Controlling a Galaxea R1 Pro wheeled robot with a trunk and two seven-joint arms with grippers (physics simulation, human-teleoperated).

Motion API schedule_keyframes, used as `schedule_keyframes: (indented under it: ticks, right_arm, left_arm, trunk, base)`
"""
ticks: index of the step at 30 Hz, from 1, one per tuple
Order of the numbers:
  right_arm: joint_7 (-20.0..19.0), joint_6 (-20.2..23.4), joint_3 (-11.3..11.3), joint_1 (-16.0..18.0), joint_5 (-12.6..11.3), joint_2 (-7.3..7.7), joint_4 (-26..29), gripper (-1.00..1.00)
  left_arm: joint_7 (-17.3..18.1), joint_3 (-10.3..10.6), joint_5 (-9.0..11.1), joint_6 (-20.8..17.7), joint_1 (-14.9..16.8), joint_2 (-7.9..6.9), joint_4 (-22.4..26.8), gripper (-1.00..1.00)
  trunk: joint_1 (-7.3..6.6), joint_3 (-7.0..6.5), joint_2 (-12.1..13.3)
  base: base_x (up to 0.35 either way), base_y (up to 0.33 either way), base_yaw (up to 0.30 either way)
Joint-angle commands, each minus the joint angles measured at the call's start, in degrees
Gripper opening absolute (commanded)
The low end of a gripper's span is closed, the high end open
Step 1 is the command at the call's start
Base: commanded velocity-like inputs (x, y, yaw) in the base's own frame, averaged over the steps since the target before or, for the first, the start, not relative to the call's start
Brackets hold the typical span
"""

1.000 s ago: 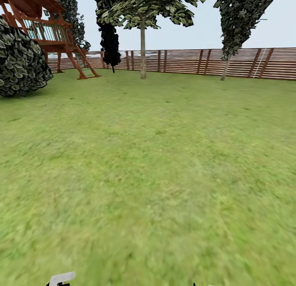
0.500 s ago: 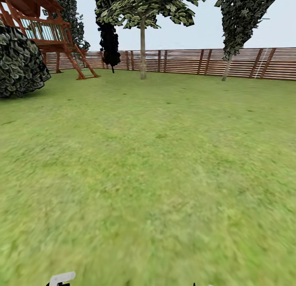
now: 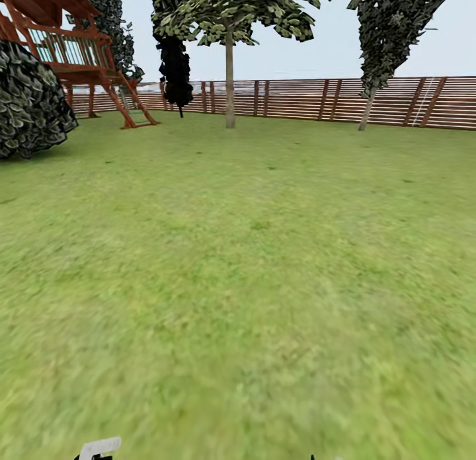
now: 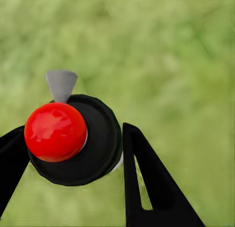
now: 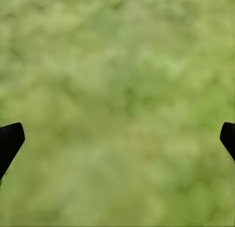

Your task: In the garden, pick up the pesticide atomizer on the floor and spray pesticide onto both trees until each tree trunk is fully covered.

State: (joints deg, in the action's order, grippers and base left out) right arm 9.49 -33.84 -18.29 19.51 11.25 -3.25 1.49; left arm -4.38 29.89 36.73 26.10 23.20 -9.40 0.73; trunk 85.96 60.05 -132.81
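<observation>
- Left gripper (image 4: 73,148) pointed down at blurred grass (image 4: 176,56); its two black fingers (image 4: 147,178) sit close on either side of the pesticide atomizer (image 4: 93,153), clamped on its dark round top.
- Atomizer seen end-on from the left wrist: red dot (image 4: 55,131) on top, a light-grey nozzle piece (image 4: 61,84) jutting from its rim.
- Head view: a pale grey bit of the atomizer (image 3: 99,447) pokes up at the bottom edge, left of centre.
- Right gripper (image 5: 117,139) also aimed at the grass; only the two black fingertips (image 5: 10,141) show at opposite edges, spread wide, nothing between them.
- Lawn (image 3: 251,281) stretches ahead to a brown slatted fence (image 3: 297,98).
- Tree (image 3: 229,24) with a thin pale trunk (image 3: 229,83) stands near the fence, centre; a second tree (image 3: 390,30) with a leaning trunk (image 3: 365,111) to the right. Both well apart from the robot.
- Far left: red wooden play structure (image 3: 73,50), a dark leafy shrub (image 3: 30,103) in front of it.
</observation>
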Motion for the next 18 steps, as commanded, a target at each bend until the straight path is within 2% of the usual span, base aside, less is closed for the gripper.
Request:
schedule_keyframes:
  ticks: [1,18]
  right_arm:
    - [0.0,0.0,0.0,0.0,0.0,0.00,0.0,1.00]
    - [0.0,0.0,0.0,0.0,0.0,0.00,0.0,1.00]
  left_arm:
    - [0.0,0.0,0.0,0.0,0.0,0.00,0.0,-1.00]
    - [0.0,0.0,0.0,0.1,0.0,0.00,0.0,-1.00]
  trunk:
    - [0.00,0.00,0.0]
    - [0.00,0.00,0.0]
  base:
    - [0.339,0.000,0.000]
    - [0.339,0.000,0.000]
